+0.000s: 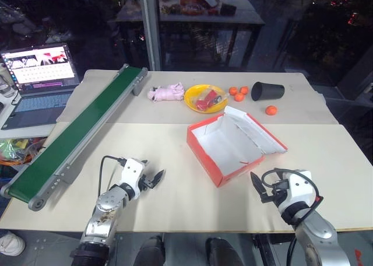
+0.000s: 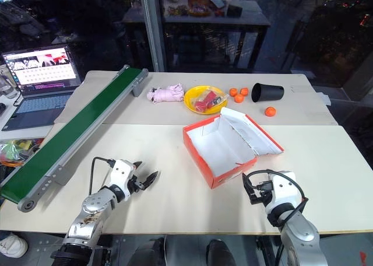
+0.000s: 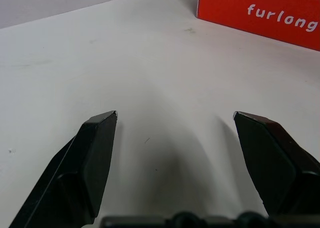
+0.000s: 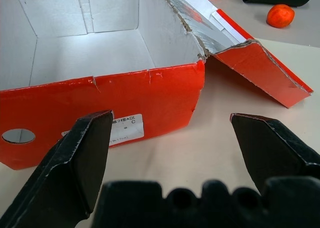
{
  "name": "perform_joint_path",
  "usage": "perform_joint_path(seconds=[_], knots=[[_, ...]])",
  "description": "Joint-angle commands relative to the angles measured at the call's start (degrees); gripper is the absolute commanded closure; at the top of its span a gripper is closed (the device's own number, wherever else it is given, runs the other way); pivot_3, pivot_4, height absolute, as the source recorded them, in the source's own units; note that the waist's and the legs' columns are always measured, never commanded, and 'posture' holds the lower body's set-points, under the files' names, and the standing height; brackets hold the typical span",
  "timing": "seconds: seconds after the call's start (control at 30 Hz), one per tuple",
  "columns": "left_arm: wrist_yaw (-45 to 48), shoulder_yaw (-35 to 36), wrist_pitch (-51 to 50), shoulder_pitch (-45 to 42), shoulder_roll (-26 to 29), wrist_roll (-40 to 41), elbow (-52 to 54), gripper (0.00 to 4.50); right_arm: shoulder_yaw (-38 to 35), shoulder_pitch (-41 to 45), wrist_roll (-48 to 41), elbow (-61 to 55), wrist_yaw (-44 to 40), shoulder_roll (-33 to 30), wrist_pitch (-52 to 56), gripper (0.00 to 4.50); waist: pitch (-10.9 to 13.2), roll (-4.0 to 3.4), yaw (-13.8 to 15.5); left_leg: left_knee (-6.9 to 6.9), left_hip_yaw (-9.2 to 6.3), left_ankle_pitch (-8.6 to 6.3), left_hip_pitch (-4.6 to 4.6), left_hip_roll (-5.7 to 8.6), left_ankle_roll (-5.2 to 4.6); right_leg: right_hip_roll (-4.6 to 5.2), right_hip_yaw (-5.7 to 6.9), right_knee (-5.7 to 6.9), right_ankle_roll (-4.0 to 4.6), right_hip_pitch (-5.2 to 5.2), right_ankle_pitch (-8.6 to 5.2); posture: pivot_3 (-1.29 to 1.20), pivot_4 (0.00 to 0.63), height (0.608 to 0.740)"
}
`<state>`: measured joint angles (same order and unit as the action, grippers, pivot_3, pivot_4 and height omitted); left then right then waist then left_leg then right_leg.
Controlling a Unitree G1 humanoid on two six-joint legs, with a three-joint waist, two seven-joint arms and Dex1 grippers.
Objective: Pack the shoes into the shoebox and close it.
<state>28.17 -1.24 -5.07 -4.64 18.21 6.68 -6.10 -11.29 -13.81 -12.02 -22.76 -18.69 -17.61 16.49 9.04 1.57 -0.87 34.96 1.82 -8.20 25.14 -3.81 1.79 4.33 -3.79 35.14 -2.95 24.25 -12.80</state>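
The open, empty shoebox (image 1: 233, 146) sat just ahead of the right gripper (image 1: 261, 187), nearer than the left gripper (image 1: 152, 179); both had wide, empty fingers.

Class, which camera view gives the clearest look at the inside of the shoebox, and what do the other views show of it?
The left eye view: the shoebox lies whole, lid open, white inside bare. The right eye view shows the same scene. The right wrist view shows its red front wall, label and torn lid hinge. The left wrist view catches one red corner with white lettering.
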Motion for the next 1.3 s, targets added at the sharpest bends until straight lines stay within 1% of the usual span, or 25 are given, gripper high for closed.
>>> perform_joint_path(seconds=[0.03,0.13,0.23,0.3,0.4,0.47,0.53,0.57,0.67,0.73,0.87,1.07,1.2,1.3], knots=[[1.1,1.7,0.9,-1.9,0.6,1.5,-0.4,0.52,-3.5,0.1,0.1,-2.0,1.5,-0.8,-1.6,0.03,0.0,0.00,0.0,0.00,0.00,0.00,0.00,0.00,0.00,0.00,0.00,0.00,0.00,0.00,0.00,0.00,0.150,0.740],[0.1,5.5,3.0,-6.4,0.9,3.7,-2.1,0.52,-11.2,0.0,-0.2,-4.5,6.1,-1.1,-0.3,0.03,0.0,0.05,0.4,0.03,0.00,0.00,0.04,0.00,0.00,0.00,0.01,0.03,-0.03,0.02,0.02,0.00,0.150,0.740],[-1.1,7.6,3.3,-11.5,1.2,4.6,-2.1,0.52,-17.3,1.6,-1.7,-6.1,8.1,-2.8,0.8,0.03,0.0,0.06,0.6,0.14,0.00,0.01,0.10,0.02,0.02,0.01,0.02,0.03,-0.10,0.00,0.10,0.00,0.150,0.740],[-1.5,8.5,3.2,-14.5,1.1,4.8,-2.5,0.52,-19.4,3.4,-2.3,-6.3,8.0,-4.9,1.7,0.03,0.0,0.06,0.5,0.23,0.00,0.01,0.09,0.02,0.03,0.02,0.02,0.01,-0.13,-0.07,0.13,0.00,0.150,0.740],[-2.4,9.5,3.6,-20.1,1.1,5.1,-3.4,0.52,-20.6,9.2,-3.5,-6.4,6.9,-9.9,4.2,0.03,0.0,0.09,-0.1,0.28,0.01,0.02,0.08,0.05,0.02,0.01,-0.01,0.00,-0.18,-0.10,0.16,0.00,0.150,0.740],[-3.5,10.0,3.4,-23.5,1.3,5.1,-3.3,0.52,-18.7,14.7,-5.1,-6.2,5.5,-13.1,6.9,0.03,0.1,0.11,-0.3,0.29,0.01,0.04,0.08,0.06,0.00,-0.02,-0.07,0.02,-0.22,-0.05,0.23,0.00,0.150,0.740],[-5.5,10.6,2.2,-25.9,1.4,4.8,-2.4,0.52,-15.0,19.9,-8.1,-5.9,2.2,-15.7,11.1,0.03,0.1,0.12,-0.6,0.28,-0.02,0.13,0.07,0.04,-0.14,-0.09,-0.09,0.05,-0.22,-0.05,0.24,0.00,0.150,0.740],[-6.4,10.8,1.2,-26.6,1.5,4.8,-1.7,0.52,-13.2,21.8,-9.5,-5.8,0.5,-16.7,13.2,0.03,0.1,0.12,-0.6,0.28,-0.05,0.36,0.06,0.02,-0.52,-0.14,-0.10,0.07,-0.23,-0.06,0.25,0.00,0.150,0.740],[-8.0,10.9,-2.2,-26.9,1.6,4.9,0.7,0.52,-8.5,25.9,-12.2,-5.6,-3.0,-18.5,17.2,0.03,0.1,0.15,-0.3,0.20,-0.15,0.38,0.04,-0.05,-0.56,-0.29,-0.11,0.06,-0.30,-0.14,0.25,0.00,0.150,0.740],[-9.0,10.9,-4.9,-26.1,1.9,4.6,3.0,0.52,-4.7,30.8,-15.0,-4.9,-4.5,-17.4,20.0,0.03,0.1,0.15,-0.3,0.16,-0.15,0.40,0.10,-0.03,-0.58,-0.29,-0.15,0.06,-0.56,-0.08,0.36,0.00,0.150,0.740],[-11.1,12.3,-10.6,-24.0,2.6,5.5,7.6,0.52,-0.4,36.7,-17.7,-2.7,-5.2,-13.6,22.3,0.03,0.1,0.22,-0.1,0.15,-0.15,0.39,0.21,-0.04,-0.59,-0.31,-0.17,0.03,-0.53,0.01,0.39,0.00,0.150,0.740],[-10.3,13.9,-20.3,-19.7,6.1,7.1,14.0,0.52,6.3,39.4,-17.5,0.6,-8.2,-9.2,21.4,0.03,0.1,0.26,0.1,0.17,-0.15,0.40,0.21,-0.05,-0.59,-0.31,-0.15,0.07,-0.52,0.01,0.39,0.00,0.150,0.740],[-11.5,16.0,-23.7,-18.3,7.3,8.0,16.1,0.52,10.1,40.9,-17.0,3.1,-9.4,-6.2,20.5,0.03,0.2,0.29,0.0,0.23,-0.15,0.40,0.21,-0.07,-0.58,-0.32,-0.15,0.10,-0.50,0.02,0.37,0.00,0.150,0.740],[-10.7,16.1,-25.3,-17.8,8.0,8.6,17.3,0.52,11.8,41.9,-16.8,4.4,-10.2,-4.3,20.1,0.03,0.2,0.30,-0.1,0.25,-0.15,0.40,0.20,-0.08,-0.57,-0.33,-0.15,0.13,-0.42,0.04,0.39,0.00,0.150,0.740]])
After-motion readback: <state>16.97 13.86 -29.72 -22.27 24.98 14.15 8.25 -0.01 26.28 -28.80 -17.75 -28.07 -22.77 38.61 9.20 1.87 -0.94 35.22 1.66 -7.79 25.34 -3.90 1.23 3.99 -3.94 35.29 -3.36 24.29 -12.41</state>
